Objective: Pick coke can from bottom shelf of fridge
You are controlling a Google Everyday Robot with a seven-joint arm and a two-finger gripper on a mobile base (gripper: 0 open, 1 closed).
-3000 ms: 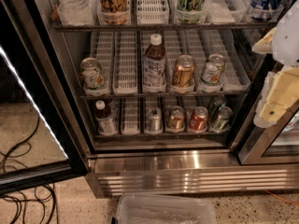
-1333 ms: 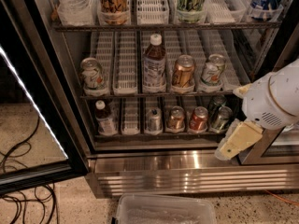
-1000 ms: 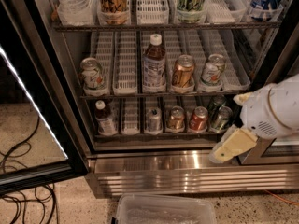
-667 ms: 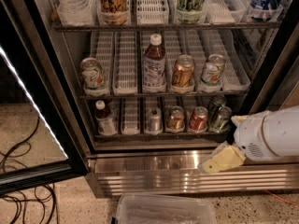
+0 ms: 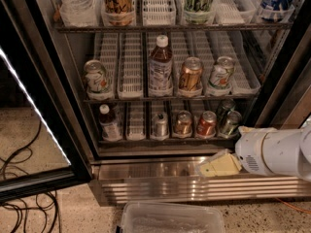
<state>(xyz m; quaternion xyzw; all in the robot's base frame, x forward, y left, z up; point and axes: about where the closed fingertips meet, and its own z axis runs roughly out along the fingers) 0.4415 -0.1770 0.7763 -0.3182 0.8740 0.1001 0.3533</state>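
Since my gripper point(image 5: 219, 165) hangs low in front of the fridge point(image 5: 44, 98), against its ribbed steel base point(image 5: 160, 181) and below the bottom shelf point(image 5: 141, 141), the job now is to rise and line up before going in. The gripper is already spread wide, so I would keep it wide for the approach.

The coke can point(image 5: 206, 124) stands upright at the front of its lane on the bottom shelf, just up and left of me. A copper can point(image 5: 183, 123) sits close on its left and a green can point(image 5: 229, 123) close on its right, so there is little room on either side.

I judge the clean way is to lift to mid-can height, shift left until centred on the red can, then push straight in along the lane. Staying level should keep me under the rack above point(image 5: 170, 99). I would close on the can's middle, then draw straight back out.
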